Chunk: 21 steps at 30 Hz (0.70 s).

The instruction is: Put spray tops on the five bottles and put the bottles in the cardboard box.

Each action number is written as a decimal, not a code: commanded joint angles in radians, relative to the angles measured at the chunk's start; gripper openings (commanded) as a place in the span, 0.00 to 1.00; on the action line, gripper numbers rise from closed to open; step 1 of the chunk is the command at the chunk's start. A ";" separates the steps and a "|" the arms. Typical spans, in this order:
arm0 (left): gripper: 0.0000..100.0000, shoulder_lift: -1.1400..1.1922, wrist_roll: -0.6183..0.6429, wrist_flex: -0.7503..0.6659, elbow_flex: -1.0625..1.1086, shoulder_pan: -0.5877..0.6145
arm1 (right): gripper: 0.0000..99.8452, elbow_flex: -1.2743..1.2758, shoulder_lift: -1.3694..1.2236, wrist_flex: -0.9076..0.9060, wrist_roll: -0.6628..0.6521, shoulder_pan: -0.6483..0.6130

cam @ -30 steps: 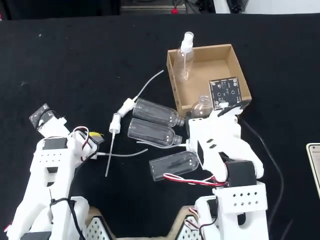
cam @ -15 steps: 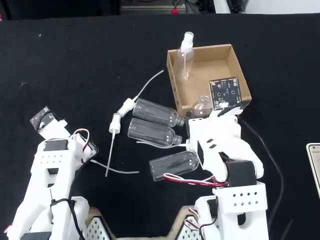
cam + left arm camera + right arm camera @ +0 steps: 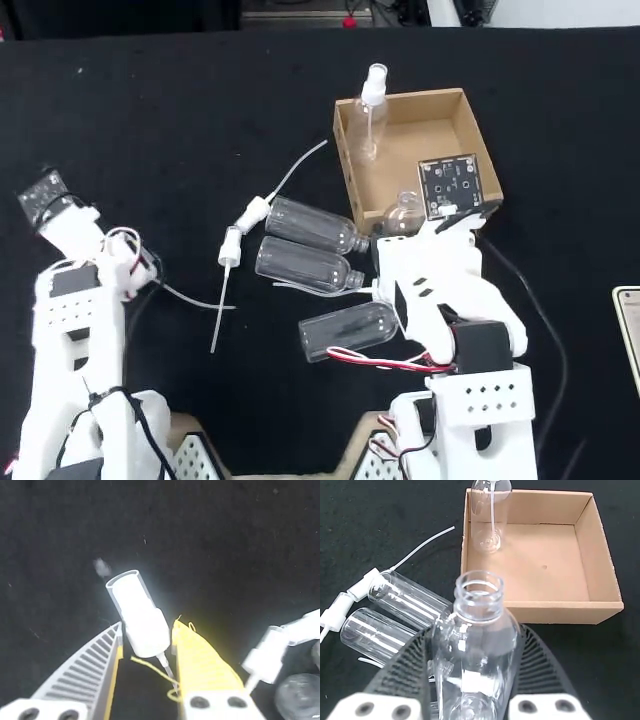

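My left gripper (image 3: pixel 134 268) (image 3: pixel 146 630) is shut on a white spray top (image 3: pixel 139 617) at the table's left, and its thin tube (image 3: pixel 195 300) trails toward the middle. My right gripper (image 3: pixel 405 226) (image 3: pixel 477 630) is shut on a clear open-necked bottle (image 3: pixel 478 635) (image 3: pixel 403 212), held upright just in front of the cardboard box (image 3: pixel 470 125) (image 3: pixel 600 555). One capped bottle (image 3: pixel 370 115) (image 3: pixel 490 515) stands in the box's far left corner. Three uncapped bottles (image 3: pixel 315 226) (image 3: pixel 306 265) (image 3: pixel 350 330) lie left of the right arm. Two loose spray tops (image 3: pixel 254 212) (image 3: pixel 230 246) lie by them.
A flat pale object (image 3: pixel 630 322) sits at the table's right edge. A dark cable (image 3: pixel 520 280) runs beside the right arm. The black table (image 3: pixel 150 120) stretches behind and left of the box.
The left arm has swung left and back with the spray top, dragging its tube leftward away from the lying bottles. The right arm has kept still with its bottle.
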State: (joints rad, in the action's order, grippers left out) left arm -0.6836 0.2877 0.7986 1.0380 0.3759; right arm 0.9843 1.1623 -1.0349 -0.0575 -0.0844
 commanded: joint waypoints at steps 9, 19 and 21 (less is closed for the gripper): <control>0.10 -0.002 -0.922 -0.018 -0.081 0.355 | 0.06 -0.002 0.024 0.020 -0.003 -0.006; 0.17 0.204 -0.944 0.061 -0.166 0.441 | 0.06 0.008 0.024 0.020 -0.003 -0.006; 0.23 0.325 -0.941 0.127 -0.268 0.450 | 0.06 0.012 0.024 0.020 -0.003 -0.006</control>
State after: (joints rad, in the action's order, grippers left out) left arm -0.4887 -0.6498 0.8539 0.9306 0.8055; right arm 0.9950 1.1623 -1.0349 -0.0575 -0.0844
